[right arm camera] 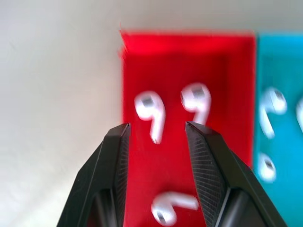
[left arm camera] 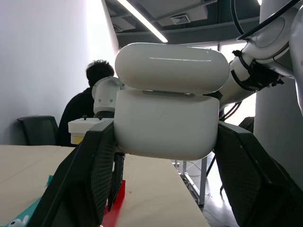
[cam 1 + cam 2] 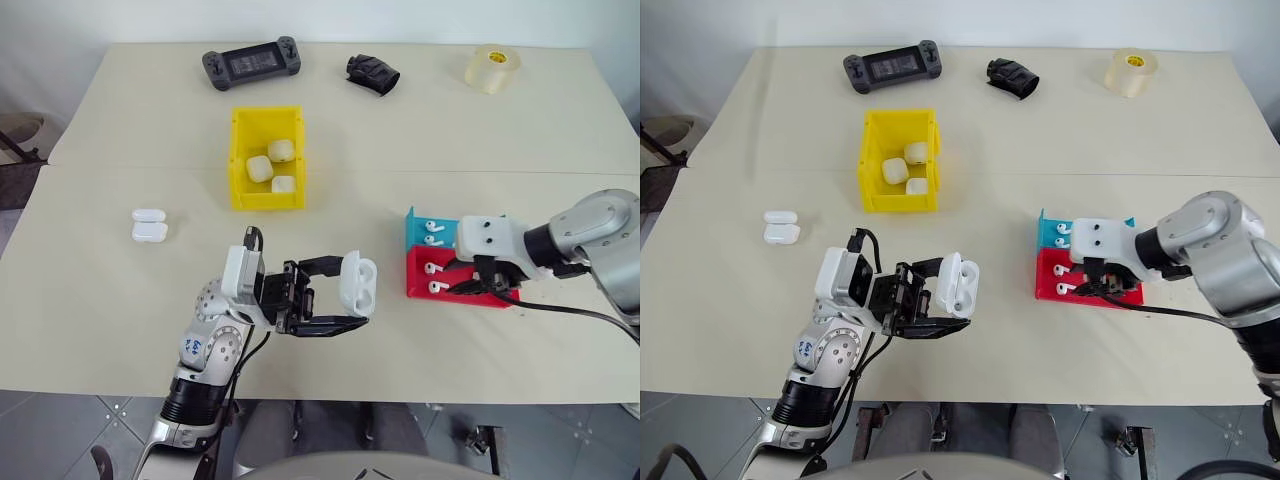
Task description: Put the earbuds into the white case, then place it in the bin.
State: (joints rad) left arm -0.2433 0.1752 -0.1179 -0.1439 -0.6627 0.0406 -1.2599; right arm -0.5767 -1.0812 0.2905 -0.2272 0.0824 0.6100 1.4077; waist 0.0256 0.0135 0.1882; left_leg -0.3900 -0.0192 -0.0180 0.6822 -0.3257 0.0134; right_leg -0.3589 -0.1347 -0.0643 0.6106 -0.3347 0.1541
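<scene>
My left gripper (image 3: pixel 345 295) is shut on the white case (image 3: pixel 357 283), holding it above the table's front with its lid flipped open; the left wrist view shows the case (image 2: pixel 165 123) clamped between both fingers (image 2: pixel 90 175). Over the red tray (image 3: pixel 420 268) to the right, my right gripper (image 3: pixel 478 287) points down. Its fingers (image 1: pixel 116 156) stand apart with nothing gripped, just above the earbuds (image 1: pixel 150 113) lying in that tray. More earbuds (image 3: pixel 432 232) lie in the blue tray (image 3: pixel 415 225) behind it. The yellow bin (image 3: pixel 240 150) stands farther back, left of centre.
Three white cases (image 3: pixel 260 168) lie in the bin. Another white case (image 3: pixel 149 225) lies open at the left. A game console (image 3: pixel 251 66), a black object (image 3: pixel 372 73) and a tape roll (image 3: pixel 492 68) line the far edge. A person (image 2: pixel 90 104) sits beyond the table.
</scene>
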